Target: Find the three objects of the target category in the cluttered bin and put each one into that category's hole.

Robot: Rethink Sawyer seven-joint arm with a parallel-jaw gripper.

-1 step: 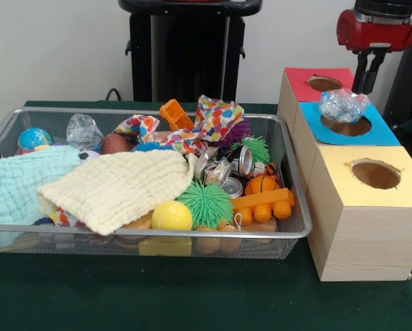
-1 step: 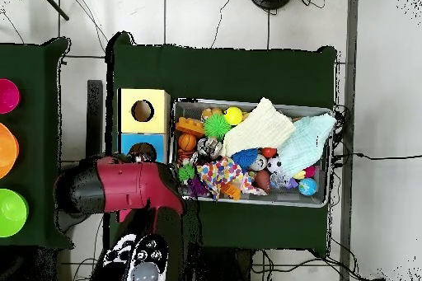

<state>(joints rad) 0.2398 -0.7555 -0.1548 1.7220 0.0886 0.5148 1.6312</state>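
Note:
A crumpled clear plastic wad [image 1: 342, 105] rests on the rim of the round hole in the blue-topped box [image 1: 378, 131]. My gripper [image 1: 366, 86] hangs just above and behind it, not touching it. In the overhead view the red arm [image 2: 124, 185] covers the gripper and the red box. The wire bin [image 1: 192, 234] holds a similar clear plastic wad [image 1: 84, 131] at its back left and shiny metal tins [image 1: 242, 164] near its right side. The red-topped box [image 1: 309, 84] and the yellow-topped box [image 1: 375, 174] each have an open hole.
A pale yellow cloth [image 1: 123, 186] and a mint cloth [image 1: 20, 183] cover much of the bin. Spiky green balls [image 1: 204, 203], a yellow ball [image 1: 171, 216], orange blocks [image 1: 264, 203] and a patterned cloth [image 1: 213, 121] lie around them. Coloured bowls [image 2: 8, 212] sit far left overhead.

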